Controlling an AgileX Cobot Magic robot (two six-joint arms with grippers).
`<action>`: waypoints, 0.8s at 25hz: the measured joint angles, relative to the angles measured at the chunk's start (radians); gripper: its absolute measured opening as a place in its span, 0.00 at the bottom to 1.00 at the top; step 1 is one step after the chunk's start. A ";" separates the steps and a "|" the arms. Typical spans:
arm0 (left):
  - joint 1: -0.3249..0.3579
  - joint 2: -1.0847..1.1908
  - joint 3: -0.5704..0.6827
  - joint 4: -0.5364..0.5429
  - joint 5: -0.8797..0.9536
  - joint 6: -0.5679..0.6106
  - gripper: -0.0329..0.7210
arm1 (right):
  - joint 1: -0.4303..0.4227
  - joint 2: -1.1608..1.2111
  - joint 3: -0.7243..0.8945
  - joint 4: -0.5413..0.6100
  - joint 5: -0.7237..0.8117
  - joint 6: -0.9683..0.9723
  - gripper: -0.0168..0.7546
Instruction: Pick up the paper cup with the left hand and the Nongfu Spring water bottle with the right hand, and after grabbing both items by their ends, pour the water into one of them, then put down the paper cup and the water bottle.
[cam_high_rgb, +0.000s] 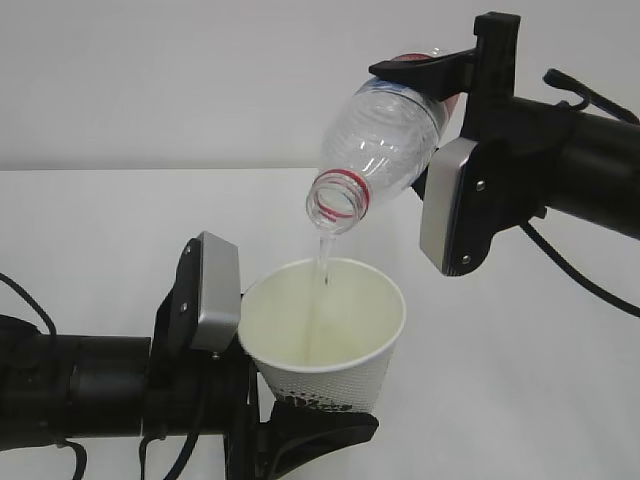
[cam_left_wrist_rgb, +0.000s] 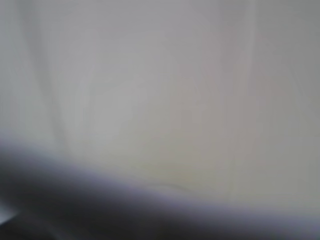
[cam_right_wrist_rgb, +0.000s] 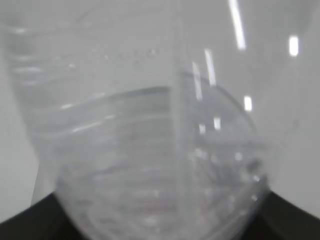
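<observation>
Table (cam_high_rgb: 560, 400): white, bare | wall (cam_high_rgb: 200, 80): pale grey | left gripper (cam_high_rgb: 285, 420) holding paper cup (cam_high_rgb: 330, 345) | right gripper (cam_high_rgb: 440, 130) holding bottle (cam_high_rgb: 385, 140)

The place looks like a robotics lab or test bench rather than a home. A bare white table (cam_high_rgb: 540, 380) meets a plain pale wall (cam_high_rgb: 180, 80), with no furnishing or decoration. Black robot arms (cam_high_rgb: 590, 150) with loose cables (cam_high_rgb: 575, 270) reach in from both sides.
</observation>
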 joint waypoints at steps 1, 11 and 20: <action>0.000 0.000 0.000 0.000 0.000 0.000 0.72 | 0.000 0.000 0.000 0.000 0.000 -0.001 0.64; 0.000 0.000 0.000 0.000 0.000 0.004 0.72 | 0.000 0.000 0.000 0.000 0.000 -0.001 0.64; 0.000 0.000 0.000 0.000 0.000 0.022 0.72 | 0.000 0.000 0.000 0.002 -0.004 -0.002 0.64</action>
